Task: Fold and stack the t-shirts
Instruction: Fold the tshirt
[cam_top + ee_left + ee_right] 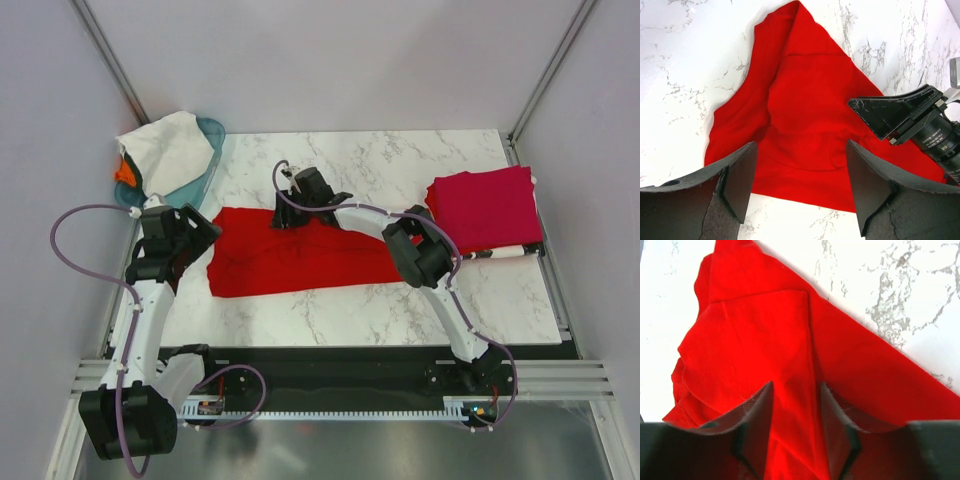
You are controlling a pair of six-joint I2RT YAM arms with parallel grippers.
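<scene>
A bright red t-shirt (300, 262) lies spread in a long strip across the middle of the marble table, partly folded over itself (755, 335). My right gripper (292, 212) presses down on its far edge; its fingers (796, 390) stand apart astride a raised fold of red cloth. My left gripper (205, 232) hovers open over the shirt's left end (790, 100), nothing between its fingers (801, 150). At the right, a folded crimson-pink t-shirt (485, 208) rests on a white t-shirt with dark marks (512, 251). The right gripper's body (920, 125) shows in the left wrist view.
A teal basket (212, 135) sits at the back left corner with a white cloth (165, 148) and something orange (124, 172) in it. Grey walls close in the table on three sides. The table's front edge meets a dark rail (350, 352).
</scene>
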